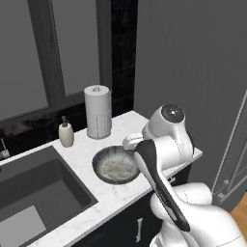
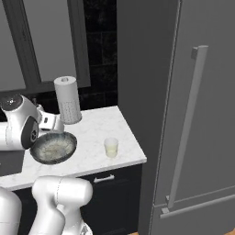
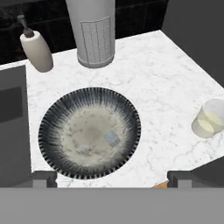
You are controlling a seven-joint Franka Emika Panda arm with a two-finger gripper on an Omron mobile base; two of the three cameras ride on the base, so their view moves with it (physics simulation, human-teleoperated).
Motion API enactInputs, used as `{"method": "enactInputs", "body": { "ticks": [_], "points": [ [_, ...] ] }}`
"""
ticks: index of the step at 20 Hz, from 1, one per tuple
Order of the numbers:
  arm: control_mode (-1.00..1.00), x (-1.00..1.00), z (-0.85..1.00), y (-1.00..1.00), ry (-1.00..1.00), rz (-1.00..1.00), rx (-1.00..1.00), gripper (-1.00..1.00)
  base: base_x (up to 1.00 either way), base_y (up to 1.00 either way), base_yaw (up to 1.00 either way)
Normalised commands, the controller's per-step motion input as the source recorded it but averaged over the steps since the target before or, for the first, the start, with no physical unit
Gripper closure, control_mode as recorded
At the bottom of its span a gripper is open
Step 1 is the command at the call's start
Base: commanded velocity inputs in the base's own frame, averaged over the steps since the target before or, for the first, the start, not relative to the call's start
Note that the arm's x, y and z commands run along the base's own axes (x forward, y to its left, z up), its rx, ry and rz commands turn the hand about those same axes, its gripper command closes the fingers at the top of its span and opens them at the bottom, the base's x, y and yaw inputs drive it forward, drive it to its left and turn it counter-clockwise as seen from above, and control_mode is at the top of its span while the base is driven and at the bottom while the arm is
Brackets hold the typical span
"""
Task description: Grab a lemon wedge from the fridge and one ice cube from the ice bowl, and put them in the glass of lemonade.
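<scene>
**Over the ice bowl, jaws wide**

On the marble counter (image 3: 166, 74) I see the ice bowl (image 3: 52, 131) below my gripper (image 3: 111, 178), fingers fully apart, holding nothing. One ice cube (image 3: 112, 139) lies inside the bowl. The glass of lemonade (image 3: 209, 119) stands apart near the counter's edge. The fridge (image 2: 202, 114) is shut.

The white marble tabletop (image 3: 166, 70) carries four things. The ice bowl (image 3: 89, 131) sits near the front edge, just beside the sink (image 1: 34, 193) set into the tabletop. A small clear cube (image 3: 112, 139) lies inside the bowl. The glass (image 3: 208, 119) stands apart from the bowl, toward the fridge (image 2: 202, 114). At the back, the paper towel roll (image 3: 92, 30) and soap bottle (image 3: 37, 50) stand upright, near each other.
</scene>
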Motion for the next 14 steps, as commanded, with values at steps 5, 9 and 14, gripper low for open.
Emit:
{"method": "enactInputs", "body": {
  "ticks": [5,9,14],
  "points": [
    [-1.0,-0.15,-0.11,0.24,0.2,0.25,-0.08,-1.0,0.0,0.0,0.0],
    [-1.0,-0.08,-0.21,0.36,0.23,0.2,-0.22,-1.0,0.0,0.0,0.0],
    [-1.0,-0.14,-0.36,0.09,0.14,0.1,-0.18,-1.0,0.0,0.0,0.0]
  ]
}}
